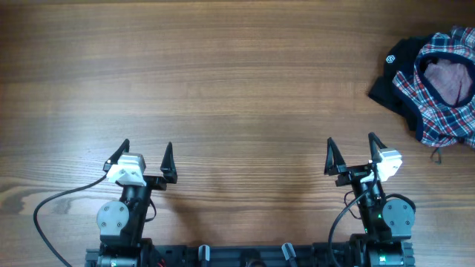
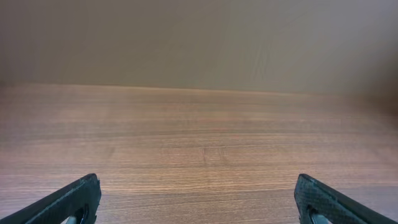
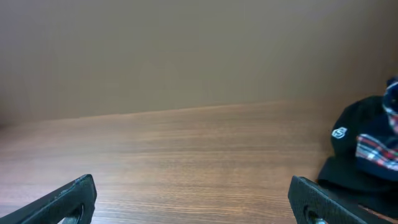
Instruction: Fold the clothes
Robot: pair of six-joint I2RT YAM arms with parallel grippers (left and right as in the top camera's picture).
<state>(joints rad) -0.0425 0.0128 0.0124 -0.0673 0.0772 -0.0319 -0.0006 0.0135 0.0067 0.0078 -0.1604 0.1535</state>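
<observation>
Clothes (image 1: pixel 427 83): a crumpled heap on the bench (image 1: pixel 223 74), beyond the right hand (image 1: pixel 351 144) and off to its right, well apart from it; the picture's edge cuts part of it off.
Plaid shirt (image 1: pixel 445 122): red, navy and white, bunched on top, with its pale inner side showing.
Black garment (image 1: pixel 390 74): under the shirt, on the side nearer the right hand, small white logo facing up.
Right hand: fingers spread wide, holding nothing, over bare wood.
Left hand (image 1: pixel 147 148): level with the right hand and well apart on its left, also wide and empty.
Step in hand: probably a reach for the heap; folding not begun.
Doing it well: send the right hand, as the closer one, to pinch only the shirt's edge so the black garment is left behind. Then drag the shirt onto open wood ahead of the right hand, where both hands can spread it flat.
</observation>
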